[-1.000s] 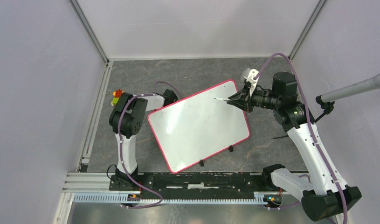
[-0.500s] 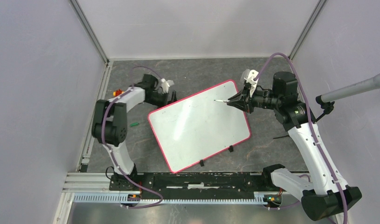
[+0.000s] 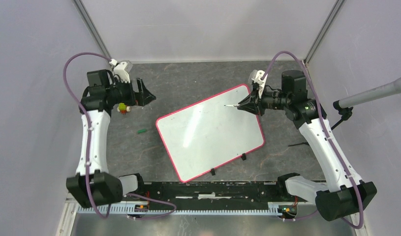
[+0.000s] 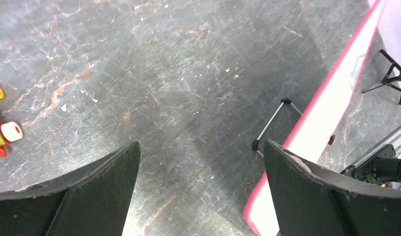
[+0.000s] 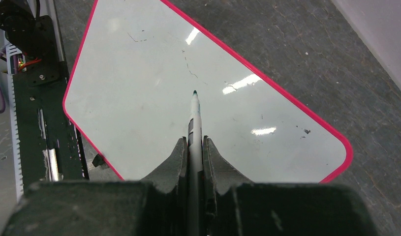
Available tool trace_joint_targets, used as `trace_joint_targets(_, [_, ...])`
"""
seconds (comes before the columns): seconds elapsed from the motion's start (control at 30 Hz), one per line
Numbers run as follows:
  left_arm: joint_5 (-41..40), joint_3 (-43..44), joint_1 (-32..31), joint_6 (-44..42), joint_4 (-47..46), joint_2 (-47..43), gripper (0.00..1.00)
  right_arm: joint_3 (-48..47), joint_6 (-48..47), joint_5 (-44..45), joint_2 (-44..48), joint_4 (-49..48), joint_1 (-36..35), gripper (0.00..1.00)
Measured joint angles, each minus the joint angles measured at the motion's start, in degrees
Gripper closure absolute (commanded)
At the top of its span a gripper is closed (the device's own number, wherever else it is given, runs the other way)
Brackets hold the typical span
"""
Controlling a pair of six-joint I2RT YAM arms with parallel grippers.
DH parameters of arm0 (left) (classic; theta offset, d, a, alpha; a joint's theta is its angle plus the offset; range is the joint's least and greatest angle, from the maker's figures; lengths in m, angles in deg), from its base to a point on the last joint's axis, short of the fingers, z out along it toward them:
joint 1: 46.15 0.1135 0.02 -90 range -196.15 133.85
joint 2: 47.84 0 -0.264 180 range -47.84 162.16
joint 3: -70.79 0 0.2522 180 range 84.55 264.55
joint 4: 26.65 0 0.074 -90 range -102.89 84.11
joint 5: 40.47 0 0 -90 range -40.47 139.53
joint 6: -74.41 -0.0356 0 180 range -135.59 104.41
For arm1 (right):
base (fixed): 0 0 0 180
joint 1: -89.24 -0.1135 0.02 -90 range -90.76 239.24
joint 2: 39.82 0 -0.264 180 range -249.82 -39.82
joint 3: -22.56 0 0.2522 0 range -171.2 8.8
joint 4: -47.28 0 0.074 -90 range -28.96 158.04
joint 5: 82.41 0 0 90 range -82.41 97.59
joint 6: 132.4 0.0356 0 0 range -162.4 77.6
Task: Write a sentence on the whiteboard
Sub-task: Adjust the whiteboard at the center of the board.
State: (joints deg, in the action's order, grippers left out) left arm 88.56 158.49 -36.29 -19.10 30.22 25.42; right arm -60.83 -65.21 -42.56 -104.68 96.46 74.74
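Right gripper (image 5: 194, 145) clamps a marker (image 5: 194, 113), its tip pointing at the whiteboard (image 3: 208, 140) near its far right corner. That board lies askew mid table (image 3: 198, 78). Left gripper (image 4: 200, 147) gapes empty toward the far left corner.

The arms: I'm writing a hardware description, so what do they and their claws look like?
Both the left arm and right arm have white link shells, black joint housings and black bases. A purple cable loops along each. The left claw and right claw have two matte black, tapering fingers.
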Motion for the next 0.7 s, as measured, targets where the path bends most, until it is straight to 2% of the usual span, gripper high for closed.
trace_joint_targets(0.13, [0.6, 0.6, -0.1, -3.2, 4.9, -7.4, 0.0, 0.0, 0.0, -0.1, 0.2, -0.2, 0.0, 1.0])
trace_joint_targets(0.3, [5.4, 1.0, -0.1, -12.7, 17.2, -9.0, 0.0, 0.3, 0.5, -0.4, 0.4, -0.2, -0.9, 1.0])
trace_joint_targets(0.43, [8.8, -0.3, -0.1, -18.1, 25.6, -11.2, 0.01, 0.5, 0.7, -0.2, 0.4, -0.3, -4.3, 1.0])
trace_joint_targets(0.57, [13.3, -0.3, -1.1, -22.6, 30.9, -10.2, 0.06, 0.5, 0.5, -0.3, 0.4, -0.6, -6.9, 1.0])
trace_joint_targets(0.7, [15.6, 0.0, -3.8, -23.9, 32.0, -5.4, 0.09, 0.4, -0.3, -0.4, 0.2, -0.2, -8.3, 1.0])
